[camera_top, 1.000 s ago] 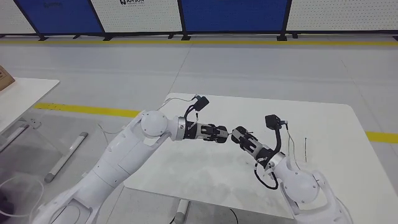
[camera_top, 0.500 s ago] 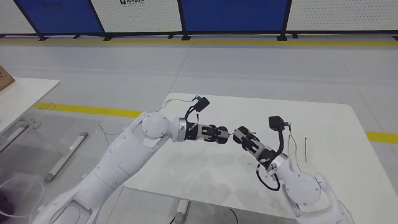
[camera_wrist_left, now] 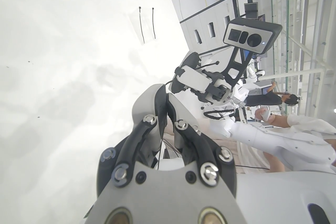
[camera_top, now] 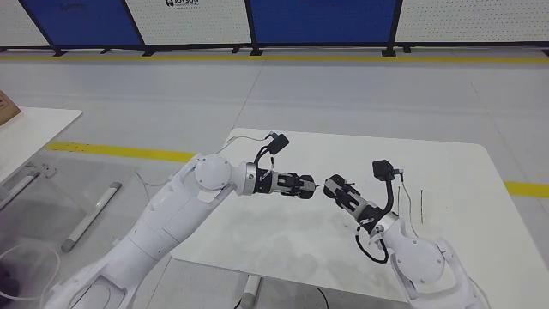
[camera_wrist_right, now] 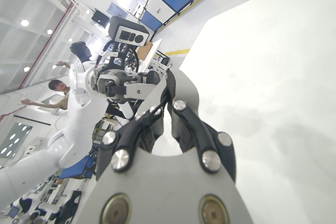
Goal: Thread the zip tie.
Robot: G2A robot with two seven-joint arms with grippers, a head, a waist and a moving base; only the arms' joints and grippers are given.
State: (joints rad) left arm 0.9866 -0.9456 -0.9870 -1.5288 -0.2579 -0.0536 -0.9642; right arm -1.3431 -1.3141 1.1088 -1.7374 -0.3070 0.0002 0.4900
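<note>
Above the desk's middle, the left gripper (camera_top: pixel 312 186) and the right gripper (camera_top: pixel 328 185) are hanging tip to tip, both pinching tight on one black zip tie (camera_wrist_left: pixel 216 62).

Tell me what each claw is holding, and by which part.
Both hold one black zip tie: the right claw grips it near the head end, and the left claw apparently pinches the thin tail.
</note>
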